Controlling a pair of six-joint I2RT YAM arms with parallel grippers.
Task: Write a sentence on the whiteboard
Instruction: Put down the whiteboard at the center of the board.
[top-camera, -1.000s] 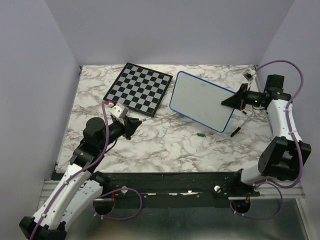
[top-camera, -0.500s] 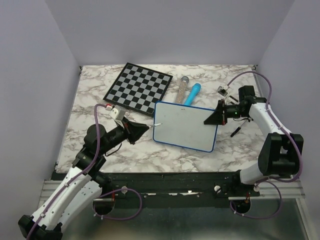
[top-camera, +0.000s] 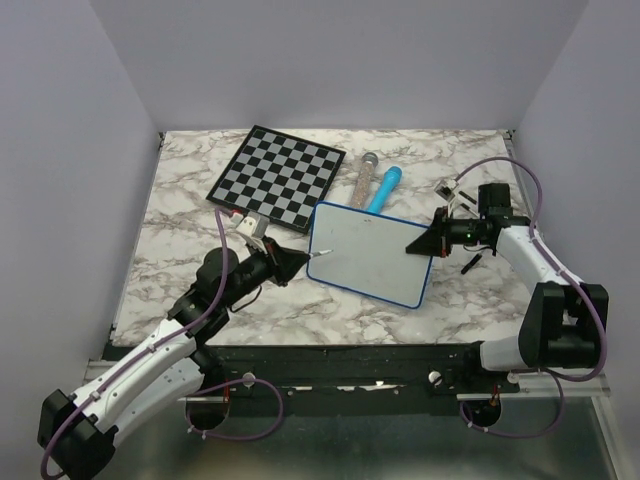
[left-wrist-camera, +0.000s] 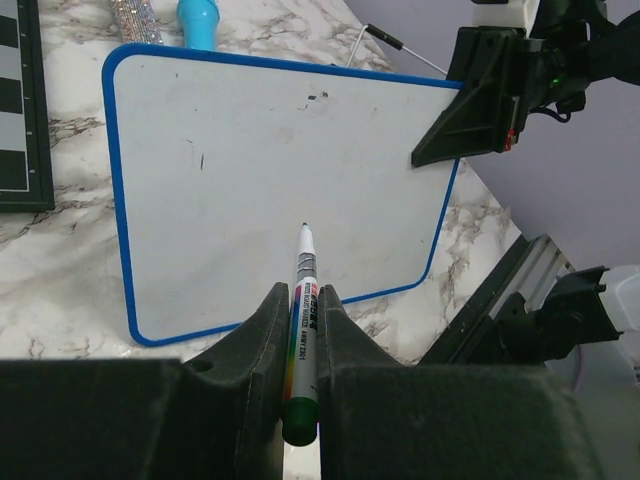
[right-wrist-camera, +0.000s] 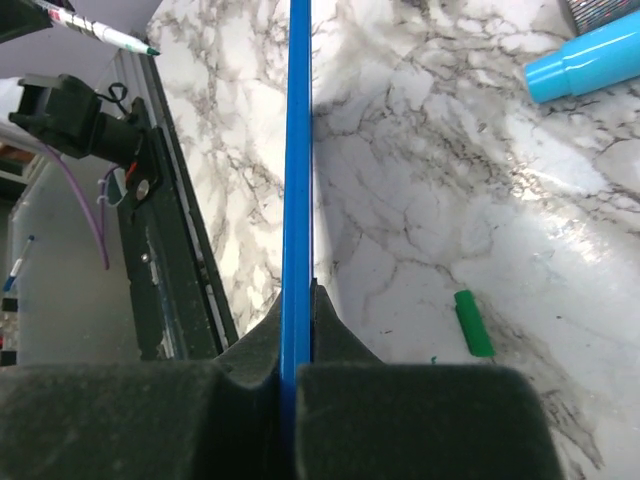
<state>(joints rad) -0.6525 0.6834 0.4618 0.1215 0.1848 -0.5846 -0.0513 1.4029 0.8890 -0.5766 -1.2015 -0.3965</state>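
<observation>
Grips a green marker (left-wrist-camera: 303, 290) tight in the left fingers (left-wrist-camera: 262, 335), tip forward over the whiteboard (left-wrist-camera: 250, 150), contact unclear. Pinches its right rim in the closed right fingers (left-wrist-camera: 462, 112), mid-desk (top-camera: 190, 230), just before the chessboard (top-camera: 278, 178). Leaves bare white running rightward along the long axis, nearest the left arm.

No writing can be read anywhere. The marker (left-wrist-camera: 306, 268) pinched in the left hand (left-wrist-camera: 300, 305) has a printed colour band along its barrel, too small to make out. The whiteboard (left-wrist-camera: 230, 200) just ahead of that hand shows only faint specks, no letters.
</observation>
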